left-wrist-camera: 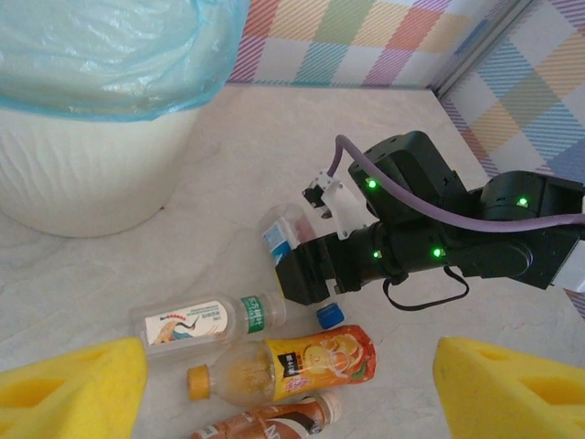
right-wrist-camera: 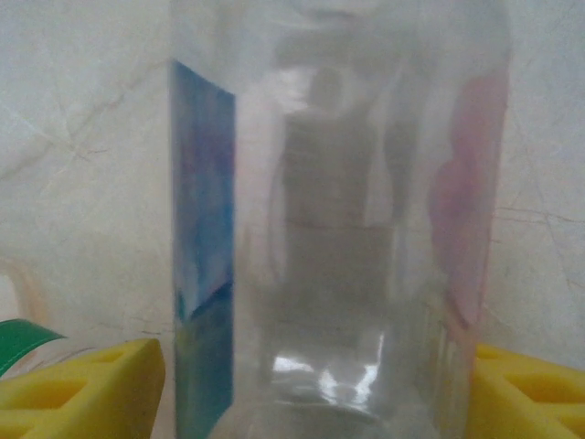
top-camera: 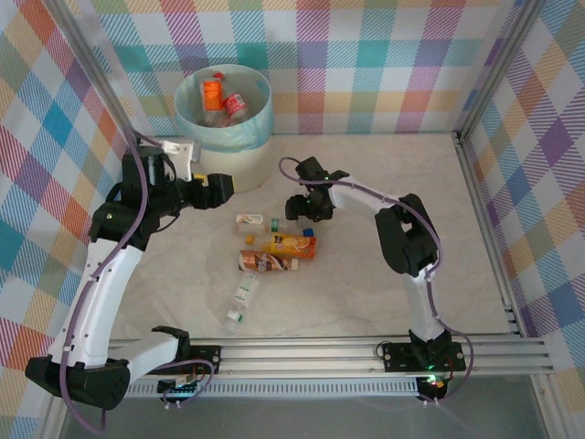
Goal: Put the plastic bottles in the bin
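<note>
The bin [top-camera: 239, 146], cream-white with a teal bag, stands at the back left with two bottles [top-camera: 222, 99] inside. Several plastic bottles lie mid-table: a white-labelled one [top-camera: 249, 220], an orange one [top-camera: 291, 244], a brown one [top-camera: 268, 262] and a clear one [top-camera: 243, 292]. My right gripper [top-camera: 302, 214] is down over a clear bottle with a blue and pink label [right-wrist-camera: 338, 229]. Its yellow pads [right-wrist-camera: 87, 384] stand close on either side of that bottle, with a thin gap on the left. My left gripper [top-camera: 222, 186] hangs open and empty beside the bin.
A blue cap [left-wrist-camera: 331, 315] is on the bottle between the right gripper's fingers. A small clear bottle [top-camera: 234, 318] lies nearer the front rail [top-camera: 311, 352]. Checked walls close in the back and both sides. Bare table stretches to the right of the right arm.
</note>
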`<action>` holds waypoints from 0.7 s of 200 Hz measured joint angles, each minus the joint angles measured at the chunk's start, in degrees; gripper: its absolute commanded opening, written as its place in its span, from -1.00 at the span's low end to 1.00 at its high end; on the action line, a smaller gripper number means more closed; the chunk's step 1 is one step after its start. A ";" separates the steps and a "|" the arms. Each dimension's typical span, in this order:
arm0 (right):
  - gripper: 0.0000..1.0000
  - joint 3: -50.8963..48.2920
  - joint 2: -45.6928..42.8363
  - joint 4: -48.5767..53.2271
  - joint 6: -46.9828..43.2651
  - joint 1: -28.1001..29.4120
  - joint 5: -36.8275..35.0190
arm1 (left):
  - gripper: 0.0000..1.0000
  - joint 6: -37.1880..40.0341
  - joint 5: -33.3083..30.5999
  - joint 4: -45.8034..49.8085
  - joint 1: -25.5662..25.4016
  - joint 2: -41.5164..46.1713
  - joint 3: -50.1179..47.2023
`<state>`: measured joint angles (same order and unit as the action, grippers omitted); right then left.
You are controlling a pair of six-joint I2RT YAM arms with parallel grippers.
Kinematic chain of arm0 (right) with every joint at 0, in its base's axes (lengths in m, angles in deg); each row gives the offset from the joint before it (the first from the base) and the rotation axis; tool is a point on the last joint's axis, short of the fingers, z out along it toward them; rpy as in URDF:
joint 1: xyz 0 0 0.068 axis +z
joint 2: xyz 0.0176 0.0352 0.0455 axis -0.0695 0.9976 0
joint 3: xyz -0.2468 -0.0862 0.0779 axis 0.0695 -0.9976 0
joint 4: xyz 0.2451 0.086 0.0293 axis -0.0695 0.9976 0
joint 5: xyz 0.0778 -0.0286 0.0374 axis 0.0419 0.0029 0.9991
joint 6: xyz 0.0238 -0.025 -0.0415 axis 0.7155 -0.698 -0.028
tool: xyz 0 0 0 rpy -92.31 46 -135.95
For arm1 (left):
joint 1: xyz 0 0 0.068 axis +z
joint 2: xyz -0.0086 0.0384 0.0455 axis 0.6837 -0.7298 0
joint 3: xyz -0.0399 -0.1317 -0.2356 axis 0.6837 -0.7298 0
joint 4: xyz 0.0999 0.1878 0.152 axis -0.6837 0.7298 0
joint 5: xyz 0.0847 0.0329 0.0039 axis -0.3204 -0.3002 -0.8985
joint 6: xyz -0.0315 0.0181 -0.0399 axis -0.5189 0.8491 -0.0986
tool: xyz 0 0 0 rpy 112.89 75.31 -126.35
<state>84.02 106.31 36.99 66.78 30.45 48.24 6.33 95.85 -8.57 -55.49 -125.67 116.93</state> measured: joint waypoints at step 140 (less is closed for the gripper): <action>-0.06 -17.73 -28.52 -11.30 -8.04 -0.35 0.68 | 0.73 -8.81 4.74 -5.62 -0.83 -3.85 2.56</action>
<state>66.29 77.79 25.69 58.74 30.10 48.92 -2.48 100.59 -14.18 -56.32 -129.51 119.49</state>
